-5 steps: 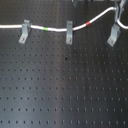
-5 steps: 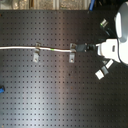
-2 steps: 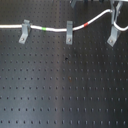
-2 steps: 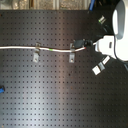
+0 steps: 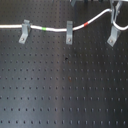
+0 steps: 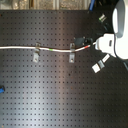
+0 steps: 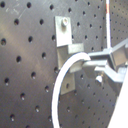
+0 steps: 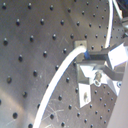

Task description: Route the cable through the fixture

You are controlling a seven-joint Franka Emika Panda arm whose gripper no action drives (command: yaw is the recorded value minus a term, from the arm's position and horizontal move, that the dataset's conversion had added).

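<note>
1. The claw (image 7: 95,64) is clenched on the cable (image 7: 65,87): in both wrist views its grey fingers (image 8: 102,54) pinch the white cord, which bends away from them in a broad arc over the perforated board.
2. In the first wrist view, a grey metal clip (image 7: 66,37) screwed to the board stands just behind that arc; whether the cord touches it cannot be told.
3. In the second exterior view, the white arm body (image 6: 117,35) hangs over the second exterior view's right side, and the cable (image 6: 55,49) runs from there toward the second exterior view's left edge.
4. In the first exterior view, the cable (image 5: 55,30) runs through the left clip (image 5: 23,32) and the middle clip (image 5: 69,34), then rises toward the first exterior view's upper right and loops near the right clip (image 5: 113,36).
5. A green band (image 5: 45,29) sits between the left and middle clips; a red band (image 5: 87,23) sits between the middle and right clips.
6. The black perforated desk (image 5: 64,90) carries the clips.
7. A small blue object (image 6: 2,90) sits at the second exterior view's left edge.
</note>
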